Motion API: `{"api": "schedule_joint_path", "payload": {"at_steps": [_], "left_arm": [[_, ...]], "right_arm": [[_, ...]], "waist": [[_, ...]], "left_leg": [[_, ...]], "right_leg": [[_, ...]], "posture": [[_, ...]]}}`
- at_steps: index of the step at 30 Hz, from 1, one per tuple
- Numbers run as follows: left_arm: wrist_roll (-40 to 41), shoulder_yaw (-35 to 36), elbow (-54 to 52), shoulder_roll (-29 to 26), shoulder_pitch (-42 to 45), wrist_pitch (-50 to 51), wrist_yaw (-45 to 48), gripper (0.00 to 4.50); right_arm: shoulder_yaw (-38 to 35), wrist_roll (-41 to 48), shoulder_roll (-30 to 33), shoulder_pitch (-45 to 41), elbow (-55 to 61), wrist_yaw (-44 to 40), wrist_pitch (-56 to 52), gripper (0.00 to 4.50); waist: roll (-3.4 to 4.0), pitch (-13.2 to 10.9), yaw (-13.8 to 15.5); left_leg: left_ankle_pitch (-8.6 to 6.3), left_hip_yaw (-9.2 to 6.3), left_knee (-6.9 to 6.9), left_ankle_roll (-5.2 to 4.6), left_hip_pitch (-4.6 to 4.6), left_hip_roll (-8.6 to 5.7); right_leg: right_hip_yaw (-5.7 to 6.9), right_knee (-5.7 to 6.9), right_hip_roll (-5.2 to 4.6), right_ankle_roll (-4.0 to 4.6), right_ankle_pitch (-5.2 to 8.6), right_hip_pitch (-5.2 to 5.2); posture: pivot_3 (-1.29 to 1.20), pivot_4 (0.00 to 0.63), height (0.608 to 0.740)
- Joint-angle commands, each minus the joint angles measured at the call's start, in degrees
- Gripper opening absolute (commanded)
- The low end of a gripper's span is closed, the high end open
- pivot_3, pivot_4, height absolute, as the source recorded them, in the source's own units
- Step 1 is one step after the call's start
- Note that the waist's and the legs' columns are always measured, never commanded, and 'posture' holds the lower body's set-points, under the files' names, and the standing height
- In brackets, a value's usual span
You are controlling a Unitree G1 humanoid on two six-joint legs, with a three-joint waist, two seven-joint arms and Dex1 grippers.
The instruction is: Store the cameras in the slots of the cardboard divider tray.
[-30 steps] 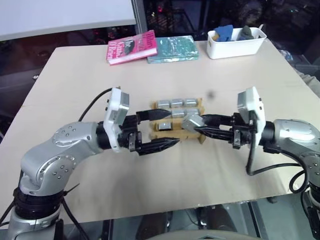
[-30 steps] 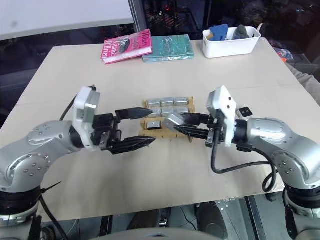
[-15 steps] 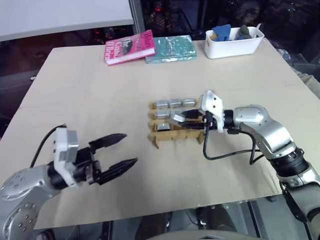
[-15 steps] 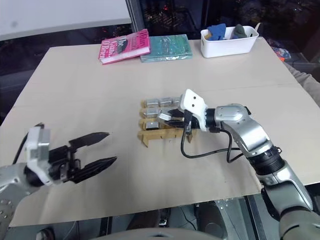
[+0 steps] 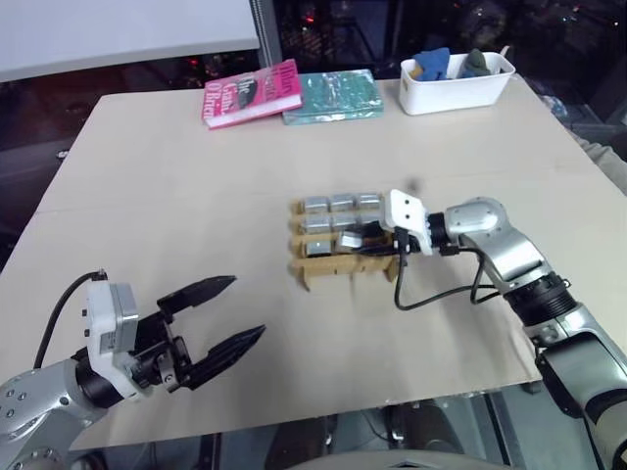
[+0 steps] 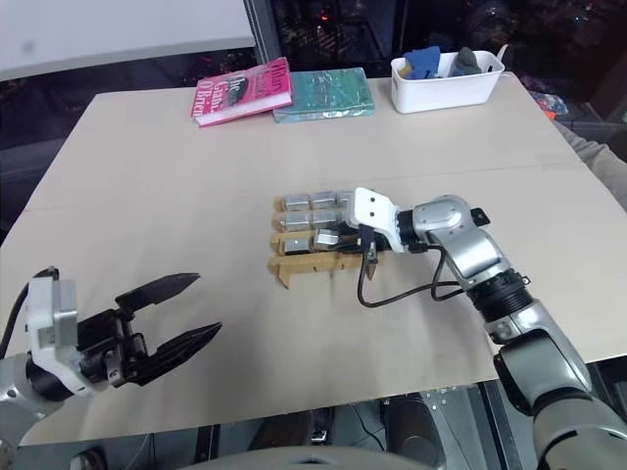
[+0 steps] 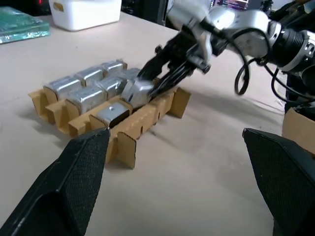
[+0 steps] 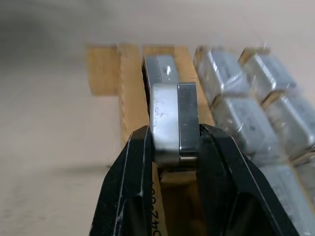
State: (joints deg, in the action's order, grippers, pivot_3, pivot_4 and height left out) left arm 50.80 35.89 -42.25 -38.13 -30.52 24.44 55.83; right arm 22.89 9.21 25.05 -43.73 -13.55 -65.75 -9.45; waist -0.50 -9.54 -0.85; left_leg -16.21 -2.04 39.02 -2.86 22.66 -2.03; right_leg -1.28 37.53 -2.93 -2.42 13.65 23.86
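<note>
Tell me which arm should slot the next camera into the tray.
Right. Its gripper is shut on a camera right over the tray; the left gripper is open, holds nothing and is far off.

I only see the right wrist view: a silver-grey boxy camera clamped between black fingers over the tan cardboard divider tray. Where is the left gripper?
Observer: The left gripper hangs open over the table's near left part, well apart from the tan cardboard divider tray.
Operator: Is the tray's far row full?
Observer: Yes. Three silver-grey cameras sit side by side in the row farthest from the robot, behind the right gripper and its held silver-grey camera.
Operator: What else is on the table?
Observer: A white plastic bin stands at the far right corner. A pink book and a teal book lie along the far edge.
</note>
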Motion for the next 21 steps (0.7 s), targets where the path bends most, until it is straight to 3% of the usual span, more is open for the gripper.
{"api": "schedule_joint_path", "payload": {"at_steps": [1,2,3,8,14,17,21], "left_arm": [[0.81,1.70,-2.23,-0.04,-0.62,-1.45,-0.37,4.50],[0.96,1.70,-2.18,-0.19,-0.50,-1.39,-0.54,4.50],[1.06,1.71,-2.14,-0.28,-0.42,-1.39,-0.65,4.50],[1.18,0.32,-1.69,-0.90,1.06,-1.25,-1.16,4.50],[1.72,-2.37,-0.89,-2.19,5.35,-0.29,-1.96,4.50],[1.74,-4.78,0.01,-3.13,8.75,0.54,-2.64,4.50],[2.39,-7.58,0.95,-4.22,13.38,1.83,-3.65,4.50]], "right_arm": [[0.84,-1.19,-0.84,-1.17,-1.42,-2.94,1.60,0.69],[0.76,-1.02,-0.86,-1.18,-1.55,-3.93,1.24,0.69],[0.67,-0.72,-0.69,-1.02,-1.29,-4.96,0.81,1.76],[-3.85,0.95,1.35,1.56,5.45,-2.97,-2.82,3.77],[-18.74,10.80,5.94,7.22,24.66,7.76,-22.68,3.77],[-25.92,8.43,8.32,12.46,30.81,18.40,-30.04,3.77],[-30.07,2.72,7.85,13.03,27.14,32.00,-33.61,3.77]], "waist": [[0.00,0.00,-0.18],[0.02,0.00,-0.18],[0.01,0.00,-0.12],[0.04,-0.02,0.23],[0.10,-0.06,0.37],[0.09,-0.03,0.76],[0.15,-0.05,0.15]], "left_leg": [[0.00,0.00,-0.01,0.01,-0.01,0.01],[0.00,0.00,-0.02,0.01,-0.02,0.01],[0.00,0.01,-0.03,0.01,-0.02,0.01],[-0.01,0.00,-0.04,0.00,-0.01,0.00],[-0.02,-0.06,-0.04,0.01,0.09,-0.03],[-0.07,-0.10,-0.18,-0.07,0.08,-0.02],[-0.01,0.02,-0.20,0.02,0.07,-0.04]], "right_leg": [[-0.01,0.01,0.02,0.00,0.00,0.01],[-0.02,0.01,0.02,0.00,0.00,0.01],[-0.01,0.02,0.02,0.00,0.00,0.01],[0.01,-0.05,0.00,0.00,0.00,0.00],[0.04,-0.07,-0.05,0.00,0.00,0.03],[0.07,-0.15,-0.05,0.00,0.00,0.02],[-0.05,-0.17,-0.06,0.00,-0.01,0.06]], "posture": [[0.00,0.150,0.740],[0.00,0.150,0.740],[0.00,0.150,0.740],[0.00,0.150,0.740],[0.00,0.150,0.740],[0.00,0.150,0.740],[0.00,0.150,0.740]]}}
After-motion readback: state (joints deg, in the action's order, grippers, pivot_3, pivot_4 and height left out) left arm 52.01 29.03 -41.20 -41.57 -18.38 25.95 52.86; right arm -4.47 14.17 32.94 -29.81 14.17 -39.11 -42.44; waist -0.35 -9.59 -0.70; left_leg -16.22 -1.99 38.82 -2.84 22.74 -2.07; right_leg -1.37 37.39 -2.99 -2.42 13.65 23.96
